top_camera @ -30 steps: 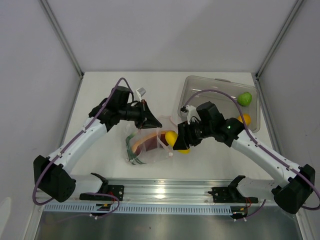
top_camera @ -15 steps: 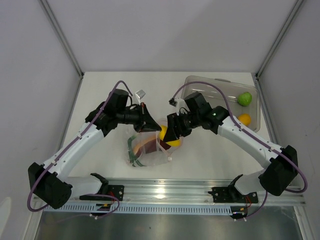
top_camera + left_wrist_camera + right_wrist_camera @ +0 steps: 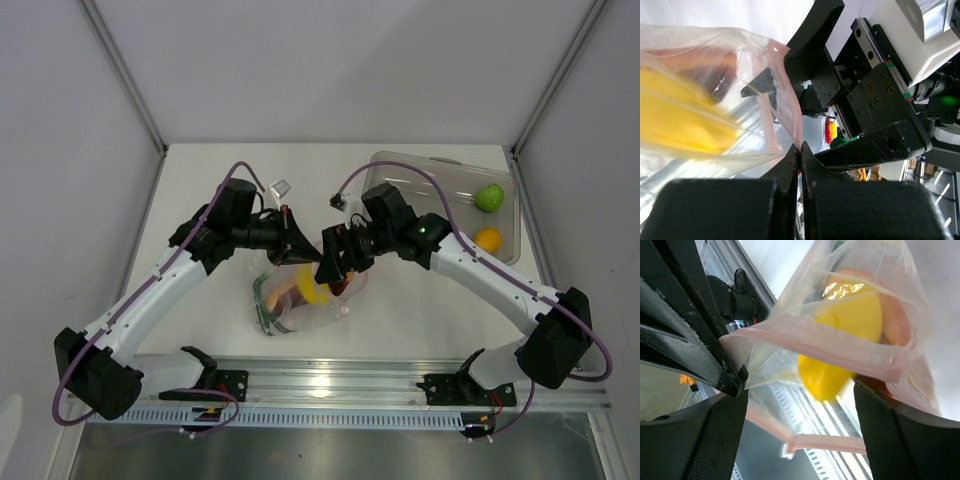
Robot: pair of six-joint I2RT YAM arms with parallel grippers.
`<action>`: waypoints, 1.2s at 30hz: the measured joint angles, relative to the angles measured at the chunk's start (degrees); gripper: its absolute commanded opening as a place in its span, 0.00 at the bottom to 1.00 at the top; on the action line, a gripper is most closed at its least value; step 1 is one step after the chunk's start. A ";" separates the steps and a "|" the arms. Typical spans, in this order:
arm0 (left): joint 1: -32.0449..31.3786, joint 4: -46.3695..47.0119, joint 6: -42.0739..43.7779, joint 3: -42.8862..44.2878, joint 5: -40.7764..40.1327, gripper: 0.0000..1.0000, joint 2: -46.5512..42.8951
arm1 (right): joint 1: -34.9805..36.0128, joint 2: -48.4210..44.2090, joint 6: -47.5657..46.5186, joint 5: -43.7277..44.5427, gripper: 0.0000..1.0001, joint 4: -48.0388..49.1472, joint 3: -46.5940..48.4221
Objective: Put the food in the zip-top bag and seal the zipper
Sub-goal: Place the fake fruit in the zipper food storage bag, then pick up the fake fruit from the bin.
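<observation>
Zip-top bag (image 3: pixel 305 312) near centre of table (image 3: pixel 215 180). Film thin, limp, slippery and light, so it sags if unsupported. Best grip judged to be stiffer zipper (image 3: pixel 790 334) strip at mouth.

Left gripper (image 3: pixel 800 154) clenched on that strip, fingers pressed together, holding mouth up.

Right gripper (image 3: pixel 800 432) over mouth, fingers spread wide, gripping nothing. Lemon (image 3: pixel 825 376) smooth and hard, loose at mouth between them, likely released.

Lime (image 3: pixel 489 197) and second yellow fruit (image 3: pixel 487 238) in tray (image 3: pixel 400 168), far right.

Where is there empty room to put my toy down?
Bare table lies between the zip-top bag and the right arm, and at the back, left of the clear tray. Crowded middle: left gripper and right gripper meet at the bag.
</observation>
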 measured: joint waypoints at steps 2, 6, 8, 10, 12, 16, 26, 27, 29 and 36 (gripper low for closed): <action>0.00 -0.02 0.00 0.00 0.00 0.01 -0.13 | 0.17 0.00 0.13 0.04 0.89 0.26 0.00; 0.00 0.02 -0.02 0.00 0.00 0.01 -0.22 | 0.24 -0.11 0.17 0.55 0.89 0.28 0.00; 0.00 0.02 -0.04 0.00 0.02 0.01 -0.22 | 0.22 -0.70 0.20 1.46 0.89 0.28 -0.20; 0.00 0.02 -0.02 0.00 0.02 0.01 -0.22 | -0.17 -1.81 0.33 2.54 0.88 0.11 -0.61; 0.00 0.04 -0.04 0.00 0.02 0.01 -0.22 | -0.85 -3.58 0.44 3.39 0.87 -0.09 -1.49; 0.00 0.11 0.00 0.00 0.02 0.01 -0.22 | -4.94 -8.81 0.90 4.15 0.86 -0.74 -4.35; -0.17 -0.50 2.32 0.02 -2.47 0.01 -0.22 | -25.97 -19.37 2.40 7.80 0.86 -4.70 -6.71; -0.22 -0.66 2.89 0.02 -2.93 0.01 -0.22 | -28.50 -19.65 2.97 8.98 0.86 -4.92 -6.88; -0.26 -1.03 3.74 0.02 -3.58 0.01 -0.22 | -32.92 -19.58 4.20 11.45 0.87 -5.35 -7.21; -0.26 -1.29 6.60 0.02 -4.50 0.01 -0.22 | -44.52 -13.84 9.31 24.90 0.88 -4.96 -7.85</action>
